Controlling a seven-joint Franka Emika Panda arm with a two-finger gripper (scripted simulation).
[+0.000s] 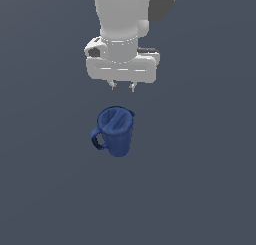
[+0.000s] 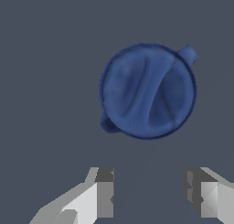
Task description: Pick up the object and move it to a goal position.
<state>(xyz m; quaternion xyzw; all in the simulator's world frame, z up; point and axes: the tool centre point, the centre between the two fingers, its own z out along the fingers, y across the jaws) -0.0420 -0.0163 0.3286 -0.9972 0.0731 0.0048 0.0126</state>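
So the dark blue jug (image 1: 116,131) is sitting upright on the plain grey floor (image 1: 200,189), roughly in the middle of the exterior view, a bit below the arm. It's wider at the rim than at the base, its loop handle (image 1: 97,140) sticks out toward the exterior view's left and there's a little spout (image 1: 131,113) on the opposite side, toward the right. In the wrist view you look pretty much straight down onto the jug's lid, with some kind of ridge running across the top.

The gripper (image 1: 122,86) hangs above and behind the jug, not touching it, clear gap between them. Its fingers (image 2: 105,193) are spread well apart with nothing between them, just bare floor showing through the gap. The jug sits off ahead of the fingertips rather than between them, so it's not lined up over it.
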